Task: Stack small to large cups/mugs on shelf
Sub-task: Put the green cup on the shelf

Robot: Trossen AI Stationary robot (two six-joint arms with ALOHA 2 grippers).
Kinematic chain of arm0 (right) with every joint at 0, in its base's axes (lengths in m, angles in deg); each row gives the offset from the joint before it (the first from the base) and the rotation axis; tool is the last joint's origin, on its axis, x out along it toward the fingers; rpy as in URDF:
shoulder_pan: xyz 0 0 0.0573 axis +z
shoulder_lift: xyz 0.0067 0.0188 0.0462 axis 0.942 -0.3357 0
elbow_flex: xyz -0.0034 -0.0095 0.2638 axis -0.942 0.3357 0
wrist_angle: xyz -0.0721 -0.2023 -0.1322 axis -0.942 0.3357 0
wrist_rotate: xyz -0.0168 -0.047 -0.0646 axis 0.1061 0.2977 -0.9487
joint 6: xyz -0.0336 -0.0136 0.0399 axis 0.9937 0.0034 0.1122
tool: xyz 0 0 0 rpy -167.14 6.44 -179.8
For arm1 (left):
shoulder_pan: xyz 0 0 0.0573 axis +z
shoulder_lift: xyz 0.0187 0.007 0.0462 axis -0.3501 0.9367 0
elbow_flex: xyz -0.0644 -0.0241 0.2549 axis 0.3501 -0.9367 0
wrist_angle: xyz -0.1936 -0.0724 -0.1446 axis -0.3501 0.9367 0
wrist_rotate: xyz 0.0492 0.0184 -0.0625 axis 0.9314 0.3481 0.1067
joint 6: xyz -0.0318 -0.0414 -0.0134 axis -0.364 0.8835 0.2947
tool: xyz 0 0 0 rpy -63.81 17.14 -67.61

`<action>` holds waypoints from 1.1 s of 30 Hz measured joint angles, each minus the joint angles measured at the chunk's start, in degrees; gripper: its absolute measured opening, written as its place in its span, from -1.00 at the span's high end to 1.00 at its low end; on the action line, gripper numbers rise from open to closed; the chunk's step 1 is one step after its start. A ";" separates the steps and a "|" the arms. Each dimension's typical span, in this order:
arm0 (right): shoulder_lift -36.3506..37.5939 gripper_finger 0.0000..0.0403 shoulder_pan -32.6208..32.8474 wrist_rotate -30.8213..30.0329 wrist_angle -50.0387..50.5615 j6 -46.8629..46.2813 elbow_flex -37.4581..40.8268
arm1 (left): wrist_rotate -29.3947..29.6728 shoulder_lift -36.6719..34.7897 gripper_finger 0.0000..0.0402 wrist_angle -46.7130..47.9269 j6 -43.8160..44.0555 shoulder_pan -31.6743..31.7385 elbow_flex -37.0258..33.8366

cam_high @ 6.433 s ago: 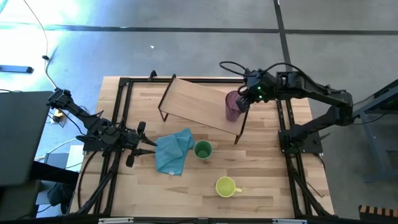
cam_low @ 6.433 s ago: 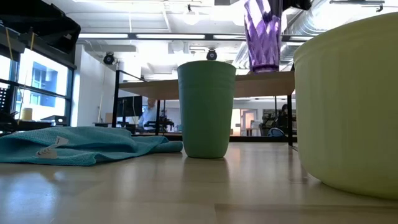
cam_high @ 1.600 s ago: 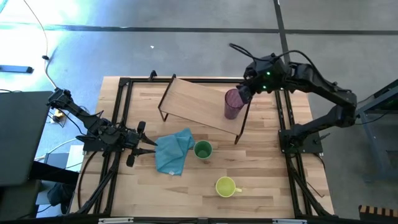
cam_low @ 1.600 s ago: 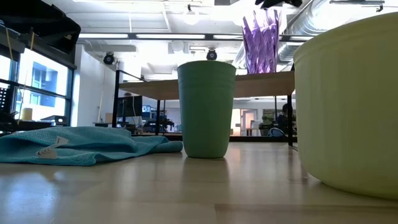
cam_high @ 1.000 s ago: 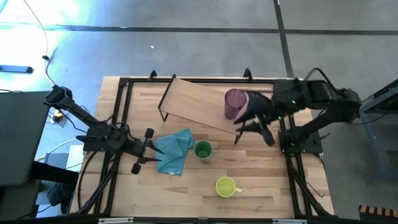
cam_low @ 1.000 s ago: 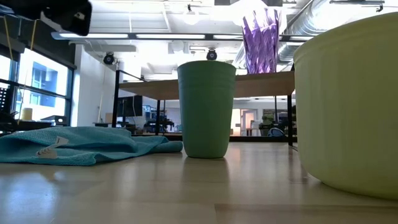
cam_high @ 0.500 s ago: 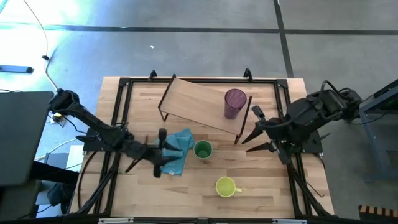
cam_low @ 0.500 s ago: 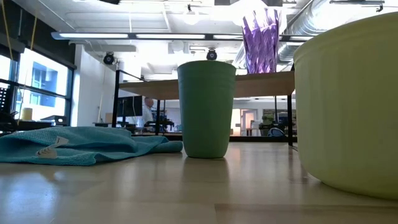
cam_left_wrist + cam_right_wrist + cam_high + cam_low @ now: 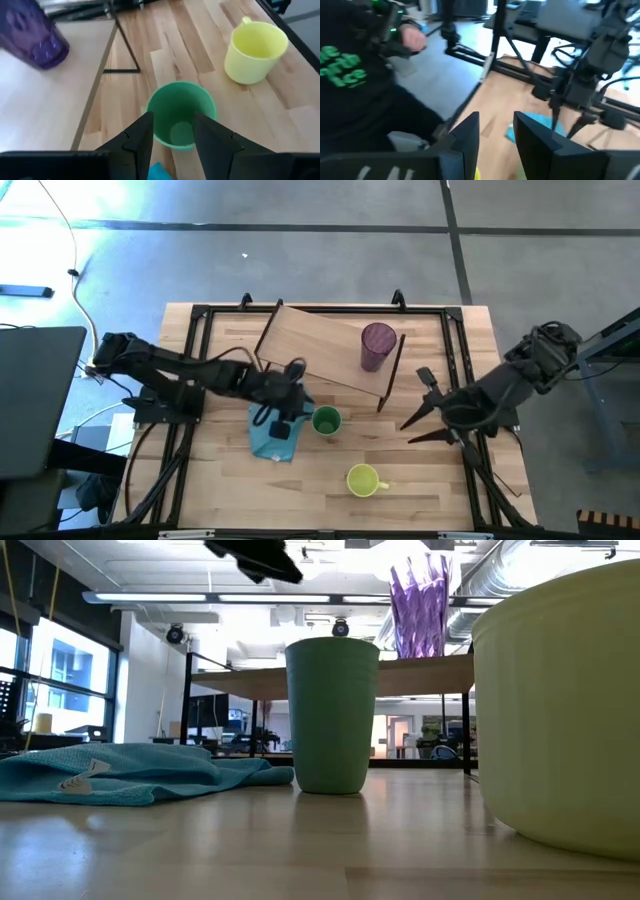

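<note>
Risks, largest item first. Shelf (image 9: 315,345) on thin legs at far centre of the desk (image 9: 440,480): could be nudged or skewed by a low pass of the left arm (image 9: 180,370), now stretched along just near of its near edge. Light blue cloth (image 9: 268,438): lying directly under the left jaws, so could be snagged and dragged along on a low descent. Purple tumbler (image 9: 377,346): standing upright and free at the right end of the shelf, close to the edge; likely to topple or slide off if bumped while another cup is brought over. Green cup (image 9: 326,420): upright on the desk just right of the cloth; could tip or skid away if pinched off-centre, judging by the left wrist view with the cup ahead of the fingers and not yet between them. Yellow mug (image 9: 363,479): near centre, well apart from both arms, low risk for now. Left jaws spread and empty, over the cloth just left of the green cup. Right jaws spread and empty, over the right side of the desk. Against earlier frames: tumbler formerly held aloft over the shelf by the right jaws, now released and standing there; right arm (image 9: 530,365) pulled back nearer and rightward; left arm swung in from the left edge; green cup and mug unmoved.
</note>
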 joint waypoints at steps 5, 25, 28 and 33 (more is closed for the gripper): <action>-0.02 0.44 3.97 -12.68 -0.02 0.02 0.00 | -5.65 2.55 0.37 3.82 4.32 4.68 3.53; 8.60 0.44 17.69 -44.41 -40.18 28.05 23.67 | -12.25 4.37 0.37 1.00 8.63 7.29 3.74; 13.48 0.44 16.86 -29.66 -42.04 26.36 30.71 | -13.25 4.37 0.37 0.97 8.67 7.29 3.74; 24.38 0.44 15.63 -8.49 -43.24 20.42 40.27 | -13.72 4.37 0.37 0.97 8.67 7.29 3.74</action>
